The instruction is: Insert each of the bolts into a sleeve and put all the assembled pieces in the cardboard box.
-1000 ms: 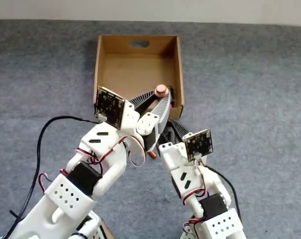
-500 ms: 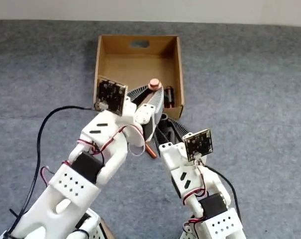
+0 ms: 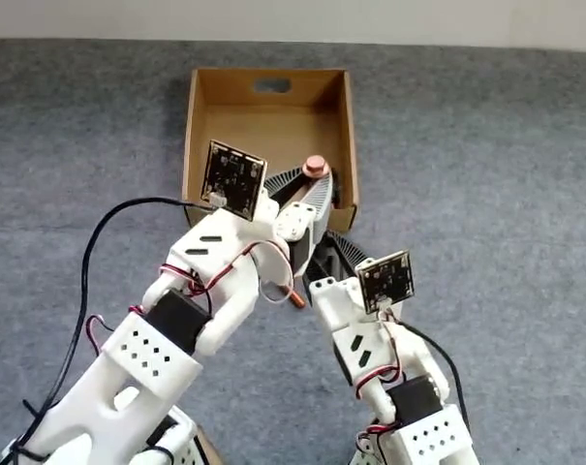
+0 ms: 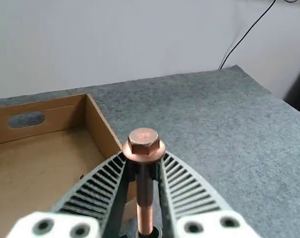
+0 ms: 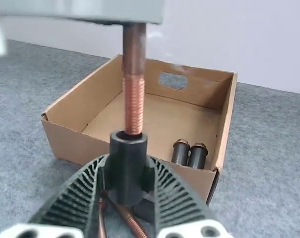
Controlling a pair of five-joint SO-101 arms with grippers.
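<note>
Left hand (image 4: 144, 159) clamps bolt (image 4: 144, 143) upright; right hand (image 5: 127, 166) grips sleeve (image 5: 128, 146) beneath, tip seemingly entering.

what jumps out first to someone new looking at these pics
A copper bolt stands upright in the left gripper, its threaded tip at the mouth of the black sleeve in the right gripper. Behind, two assembled pieces sit in a corner of the cardboard box.

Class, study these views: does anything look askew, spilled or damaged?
Nothing stands out. The bolt sits straight in the sleeve, two assembled pieces sit in the box corner, and a spare bolt lies on the mat.
</note>
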